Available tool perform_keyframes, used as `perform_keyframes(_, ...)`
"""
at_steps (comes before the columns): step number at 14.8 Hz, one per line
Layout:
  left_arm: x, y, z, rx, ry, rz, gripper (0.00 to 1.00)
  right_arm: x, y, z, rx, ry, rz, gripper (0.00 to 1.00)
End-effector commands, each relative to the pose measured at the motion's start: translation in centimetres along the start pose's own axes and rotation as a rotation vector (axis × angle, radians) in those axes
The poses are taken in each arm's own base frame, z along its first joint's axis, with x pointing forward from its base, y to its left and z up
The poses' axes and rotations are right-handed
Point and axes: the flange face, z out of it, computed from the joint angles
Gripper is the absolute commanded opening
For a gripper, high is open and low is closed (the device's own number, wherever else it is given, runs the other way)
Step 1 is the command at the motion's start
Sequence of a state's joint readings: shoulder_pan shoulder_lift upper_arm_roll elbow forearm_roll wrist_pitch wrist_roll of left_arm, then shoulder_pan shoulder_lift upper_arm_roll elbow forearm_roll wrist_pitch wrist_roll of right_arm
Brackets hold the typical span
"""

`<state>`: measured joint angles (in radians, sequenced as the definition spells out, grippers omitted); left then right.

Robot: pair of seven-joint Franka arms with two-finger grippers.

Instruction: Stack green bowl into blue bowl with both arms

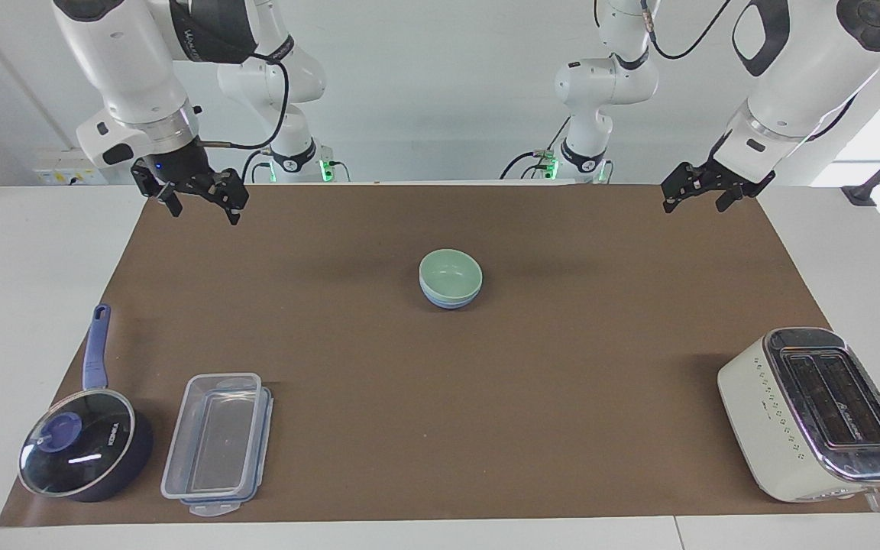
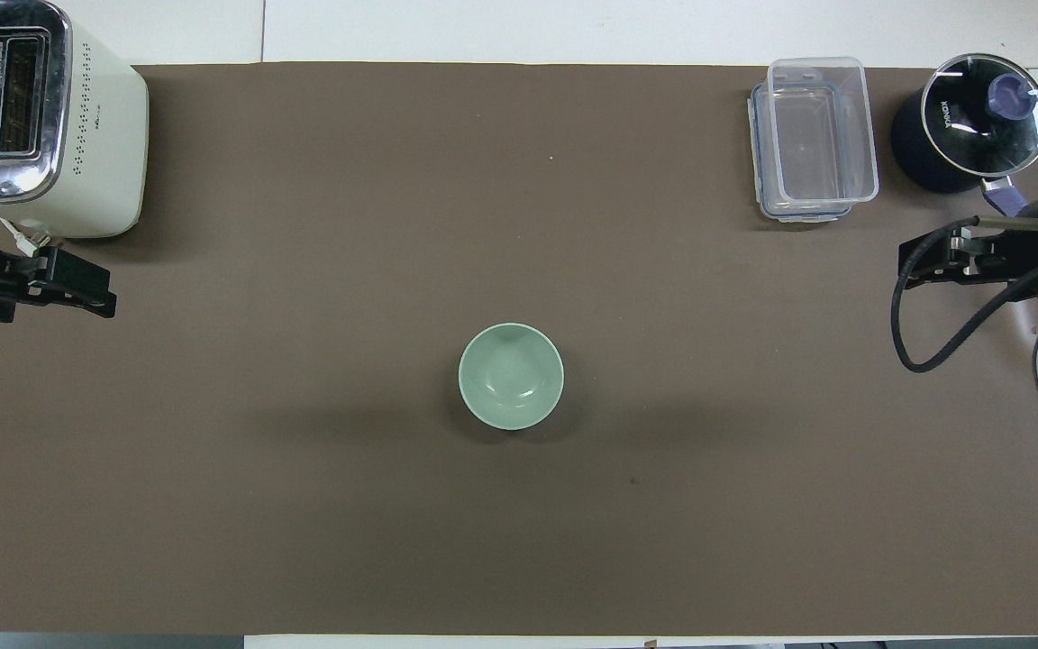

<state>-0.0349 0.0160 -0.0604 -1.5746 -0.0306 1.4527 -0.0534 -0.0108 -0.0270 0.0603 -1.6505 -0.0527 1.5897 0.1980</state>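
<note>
With the green bowl (image 1: 451,269) already nested in the blue bowl (image 1: 449,299) mid-worktop, I judge stacking done; left gripper (image 1: 699,191) and right gripper (image 1: 197,200) hang empty, fingers apart, over the worktop's ends. Next, I'd park both.

- The green bowl (image 2: 511,375) hides the blue bowl (image 1: 449,300) entirely from overhead; the facing view shows only its lower rim.
- The toaster (image 2: 32,117) is cut off at the overhead frame's upper left.
</note>
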Motion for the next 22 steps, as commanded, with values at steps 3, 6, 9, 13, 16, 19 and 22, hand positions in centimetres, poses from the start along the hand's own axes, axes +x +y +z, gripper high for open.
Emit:
perform_keyframes(3, 0.2, -0.2, -0.1, 0.016, 0.004, -0.005, 1.0, -0.2, 0.2, -1.3, 0.053, 0.006, -0.026, 1.0)
perform_keyframes(6, 0.1, -0.2, -0.1, 0.016, 0.005, -0.005, 1.0, -0.4, 0.2, -1.3, 0.054, -0.005, -0.029, 1.0)
perform_keyframes(9, 0.2, -0.2, -0.1, 0.016, 0.004, -0.005, 1.0, -0.3, 0.4, -1.7, 0.055, -0.004, -0.028, 1.0)
perform_keyframes(13, 0.1, -0.2, -0.1, 0.016, 0.005, -0.005, 1.0, -0.4, 0.6, -1.5, 0.073, -0.015, -0.019, 1.0)
perform_keyframes(16, 0.2, -0.2, -0.1, 0.016, 0.004, -0.005, 1.0, -0.4, 1.7, -1.4, 0.07, -0.031, -0.024, 1.0)
perform_keyframes(19, 0.1, -0.2, -0.1, 0.016, 0.005, -0.005, 1.0, -0.4, 2.1, -1.4, 0.057, -0.03, -0.049, 1.0)
perform_keyframes(22, 0.1, -0.2, -0.1, 0.016, 0.005, -0.005, 1.0, -0.4, 2.8, -1.3, 0.043, -0.035, -0.042, 1.0)
